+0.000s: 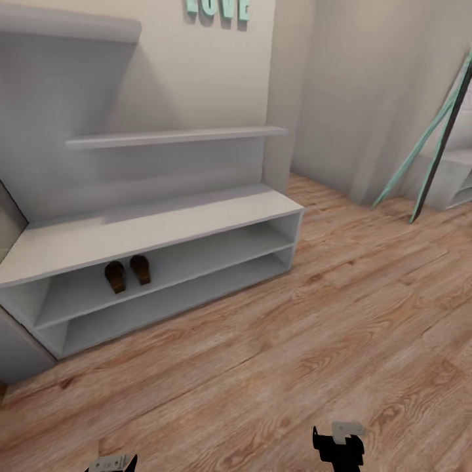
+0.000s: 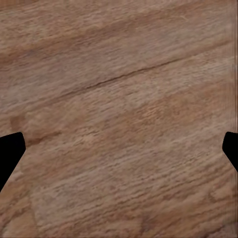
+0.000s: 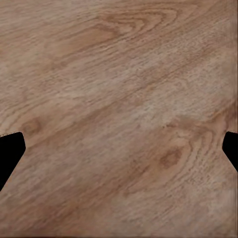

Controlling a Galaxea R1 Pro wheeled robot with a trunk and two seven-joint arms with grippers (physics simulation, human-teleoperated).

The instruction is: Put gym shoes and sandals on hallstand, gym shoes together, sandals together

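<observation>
Both grippers sit at the near edge of the head view, over bare corridor floor [image 1: 314, 354]: the left gripper [image 1: 113, 464] only peeks in, the right gripper [image 1: 338, 447] shows a little more of its black body. In the wrist views each pair of black fingers [image 2: 10, 153] [image 3: 11, 151] stands wide apart at the picture's sides with nothing but wood grain between them, so both pincers are released and empty.

Further off, the two sandals [image 1: 127, 273] lie side by side, just apart, on the upper open shelf of the hallstand [image 1: 157, 226], left of its middle, toes pointing inward as far as the small view lets me judge. Its lower shelf and its bench top are bare. Above the bench rises the grey back panel with a floating shelf [image 1: 177, 136]. Teal letters [image 1: 217, 8] hang on the wall above. To the right, well apart from the rack, a teal and dark frame [image 1: 432, 137] leans against the wall.
</observation>
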